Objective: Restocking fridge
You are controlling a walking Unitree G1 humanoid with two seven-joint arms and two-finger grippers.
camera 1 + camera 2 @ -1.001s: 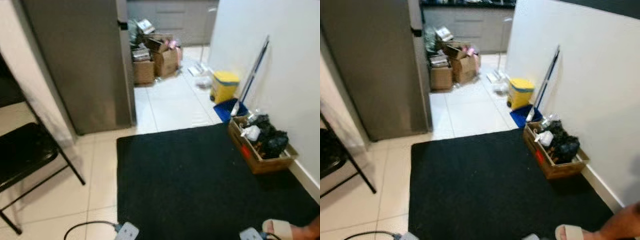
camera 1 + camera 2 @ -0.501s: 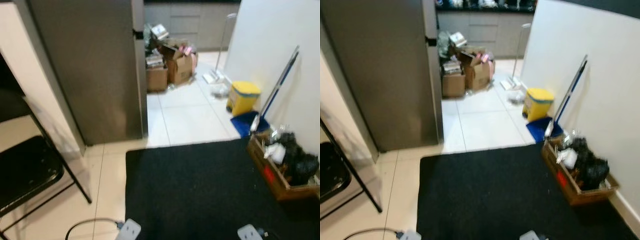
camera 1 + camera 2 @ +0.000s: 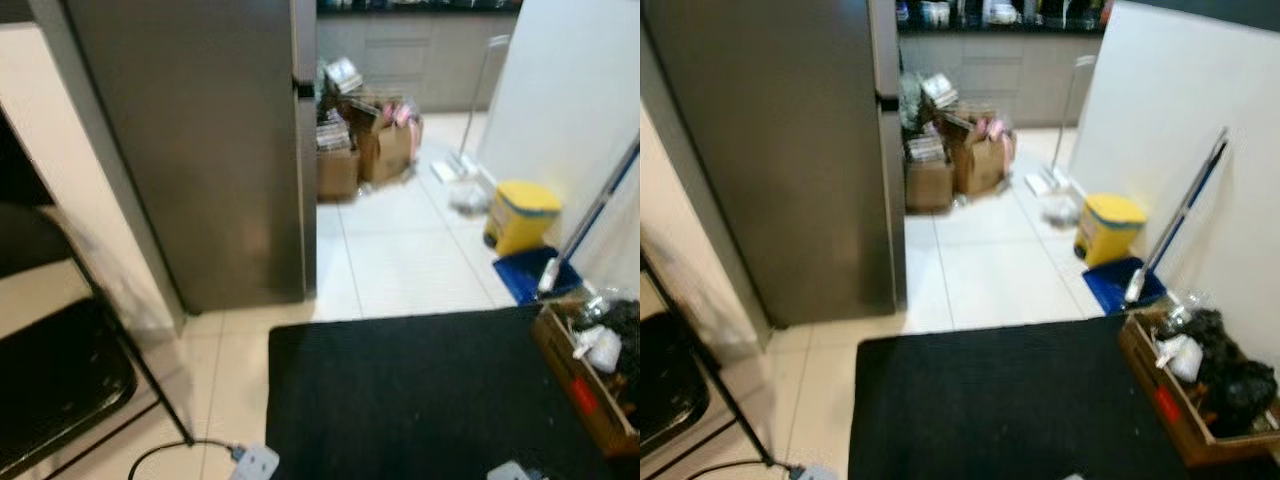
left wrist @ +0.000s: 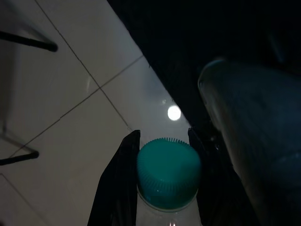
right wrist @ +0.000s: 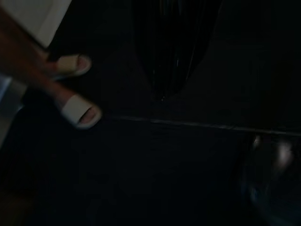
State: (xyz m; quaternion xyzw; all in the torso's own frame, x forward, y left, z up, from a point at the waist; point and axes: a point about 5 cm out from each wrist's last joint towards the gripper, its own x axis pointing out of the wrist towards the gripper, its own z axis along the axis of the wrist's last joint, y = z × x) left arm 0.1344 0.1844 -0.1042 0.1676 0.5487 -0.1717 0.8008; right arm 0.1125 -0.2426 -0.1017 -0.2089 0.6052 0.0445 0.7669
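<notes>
You're carrying a teal-capped bottle (image 4: 168, 176) clamped in the left pincer (image 4: 162, 155) toward the grey fridge (image 3: 190, 150) (door closed); right pincer's state is unreadable. Next, open it.

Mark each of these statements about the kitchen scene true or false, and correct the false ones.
1. The left hand grips a bottle with a teal cap. True.
2. The fridge door stands wide open. False: it is closed.
3. A yellow bin stands on the tiled floor near the white wall. True.
4. The rug is red. False: it is black.
5. Cardboard boxes sit on the floor beyond the fridge. True.
</notes>
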